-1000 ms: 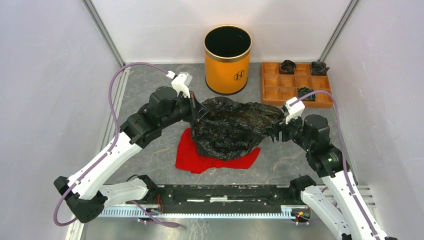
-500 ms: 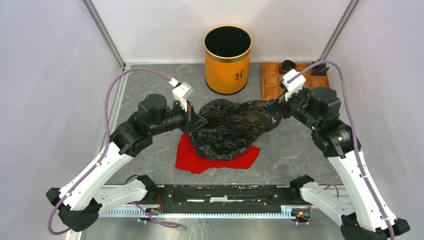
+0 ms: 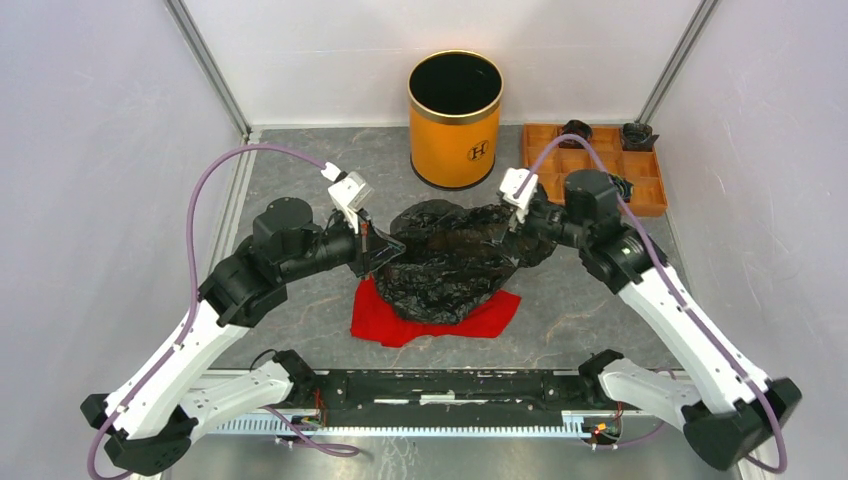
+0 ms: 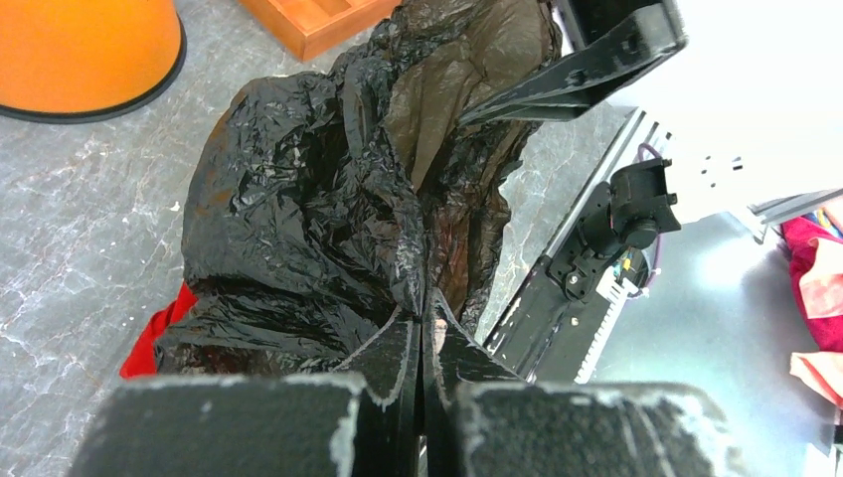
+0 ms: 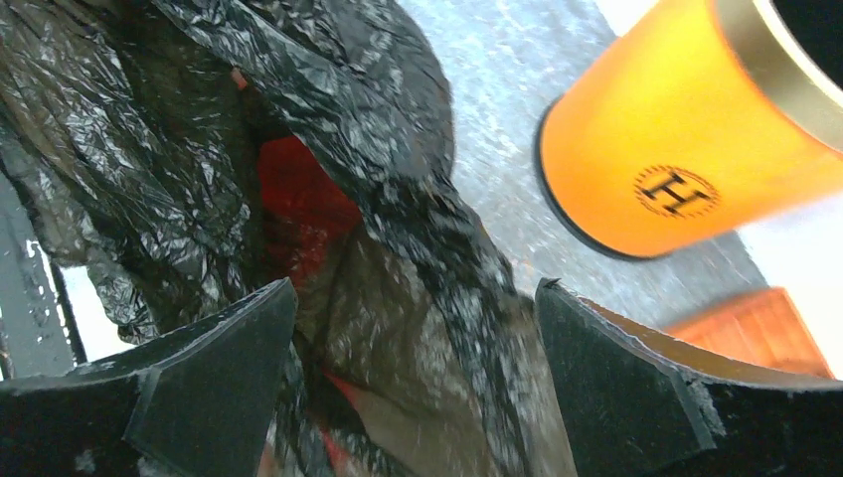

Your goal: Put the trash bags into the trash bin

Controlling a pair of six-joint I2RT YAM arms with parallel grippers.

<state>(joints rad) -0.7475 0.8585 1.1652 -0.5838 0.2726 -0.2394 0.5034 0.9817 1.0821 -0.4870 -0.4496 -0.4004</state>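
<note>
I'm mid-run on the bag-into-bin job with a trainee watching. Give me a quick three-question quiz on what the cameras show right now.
1. True or false: the left gripper is shut on the trash bag.
2. Pick one. On the right gripper, the jaws are: A) shut on plastic; B) open, with bag plastic between them; C) out of view.
3. Fill in: beneath the bag lies a ___ cloth.

Key: 1 true; 2 B; 3 red.

red cloth [image 3: 383,320] mostly hidden under the trash bag [image 3: 450,262]; tray [image 5: 756,333] blurred in right wrist view.
</note>
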